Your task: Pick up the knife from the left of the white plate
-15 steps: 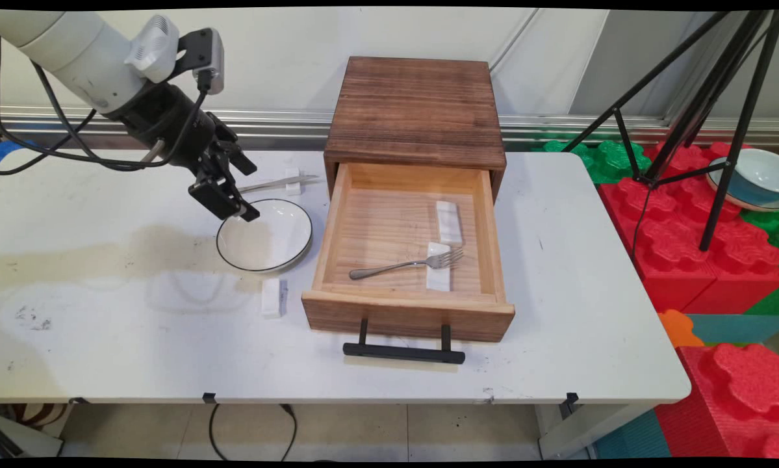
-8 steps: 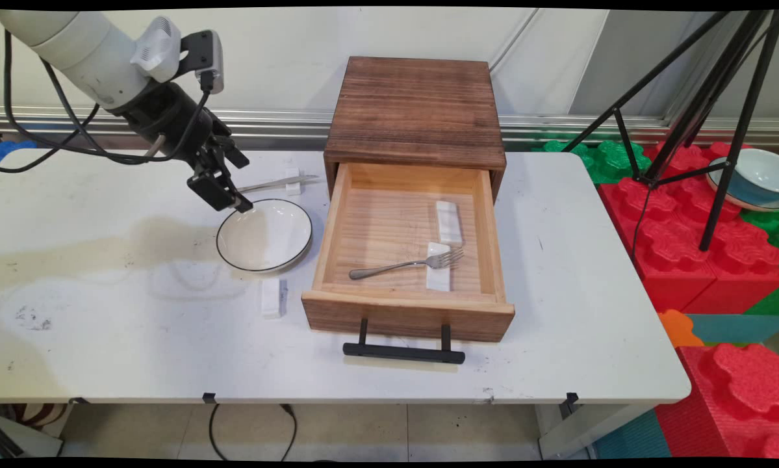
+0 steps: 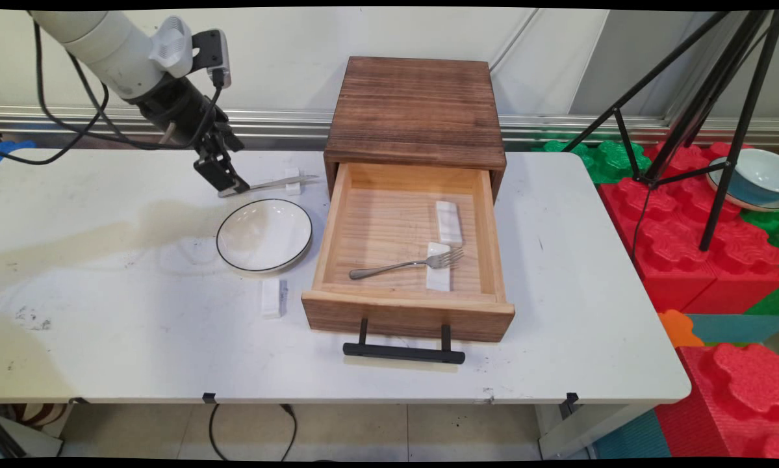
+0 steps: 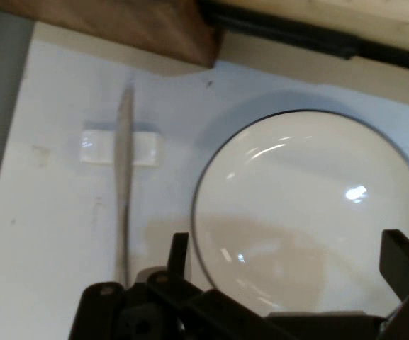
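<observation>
The gripper (image 3: pixel 223 179) hangs near the tabletop's (image 3: pixel 103 312) far-left edge, fingers spread wide and empty, over the handle end of a knife (image 3: pixel 269 185). The knife lies on a white rest (image 3: pixel 292 182), long axis along the far edge, tip toward the wooden drawer box (image 3: pixel 415 110). The plate (image 3: pixel 264 234) sits just nearer, bare tabletop left.

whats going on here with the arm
The black two-finger gripper is open and holds nothing, hanging over the near end of a slim metal knife that lies across a small white rest. A white black-rimmed plate lies beside it, and a metal fork lies in the open wooden drawer.
</observation>
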